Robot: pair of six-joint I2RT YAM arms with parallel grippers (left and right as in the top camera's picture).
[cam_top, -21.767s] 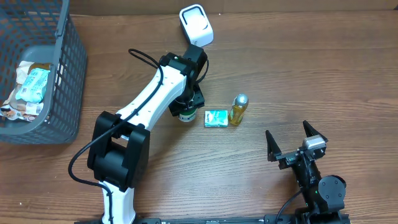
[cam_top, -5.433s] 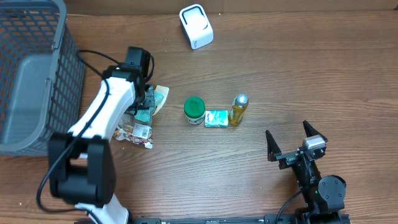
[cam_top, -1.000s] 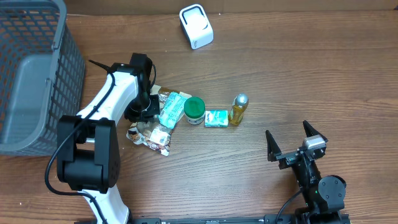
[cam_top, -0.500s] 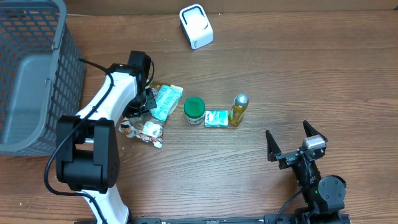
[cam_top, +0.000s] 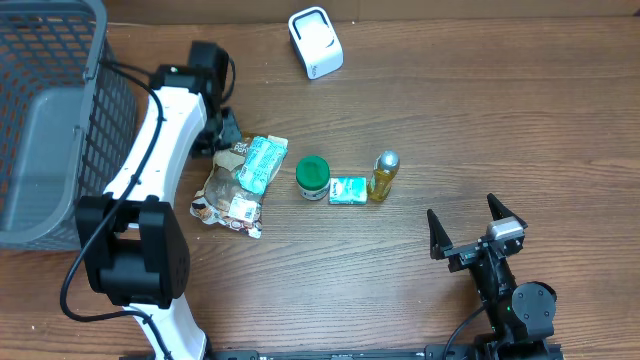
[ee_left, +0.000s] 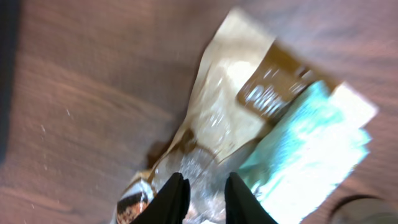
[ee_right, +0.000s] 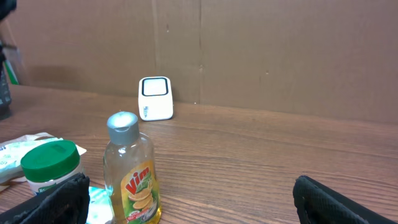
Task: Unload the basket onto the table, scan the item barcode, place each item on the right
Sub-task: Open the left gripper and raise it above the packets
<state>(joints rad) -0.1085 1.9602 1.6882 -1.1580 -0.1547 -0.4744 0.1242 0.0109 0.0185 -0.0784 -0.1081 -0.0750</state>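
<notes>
left end effector (ee_left: 205, 182) hovers over the snack packets (cam_top: 232, 186).

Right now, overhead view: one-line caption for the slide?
Left gripper at snack packets beside green-lidded jar, teal box and bottle; scanner beyond, right gripper aside, jaws open.

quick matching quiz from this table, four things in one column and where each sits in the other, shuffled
Things:
1. white scanner
2. grey basket
3. yellow bottle
4. green-lidded jar

Places:
a. between the teal pouch and the small teal box
b. far side of the table, by the back edge
c. left end of the table
d. right end of the row of items

Pairs: 1-b, 2-c, 3-d, 4-a
</notes>
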